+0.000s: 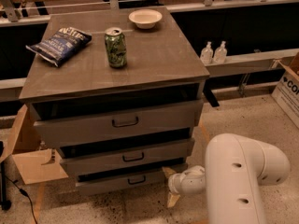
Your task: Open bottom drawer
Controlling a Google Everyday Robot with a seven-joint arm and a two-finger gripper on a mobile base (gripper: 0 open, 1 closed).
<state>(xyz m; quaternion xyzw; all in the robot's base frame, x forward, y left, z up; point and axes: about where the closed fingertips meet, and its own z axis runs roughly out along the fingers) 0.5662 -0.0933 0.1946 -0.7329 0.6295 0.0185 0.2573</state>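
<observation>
Cardboard box: an open brown cardboard box (28, 164) sits on the floor below the counter's left edge, beside the drawers.
Chip bag: a dark blue crinkled foil chip bag (60, 45) lies flat near the left edge of the counter, towards the back-left corner.
Can: a green metal drink can (115, 47) stands upright, right of the bag and well apart from the bowl.
Bowl: a shallow white round bowl (145, 18) sits at the back edge.
Counter: the grey wooden counter (154, 59) is the top of a unit of three drawers.
Top drawer: a tall-fronted grey drawer (84, 125) with a black bar handle, directly under the counter's front edge, a dark gap above it.
Middle drawer: a slimmer grey drawer (93, 158), below the top one.
Bottom drawer: the slim grey wooden bottom drawer (107, 183) with a small black bar handle (136, 180) is lowest, just above the floor, a dark gap above its front.
Gripper: the white two-finger gripper (170, 186) is low, below the counter's front-right corner, just beside the bottom drawer's right end; its tan fingers are spread and hold nothing; contact with the drawer cannot be told.
Arm: a thick white rounded arm (243, 181) fills the lower right.
Bottles: two small clear bottles (207, 53) stand on a ledge beyond the counter's right edge.
</observation>
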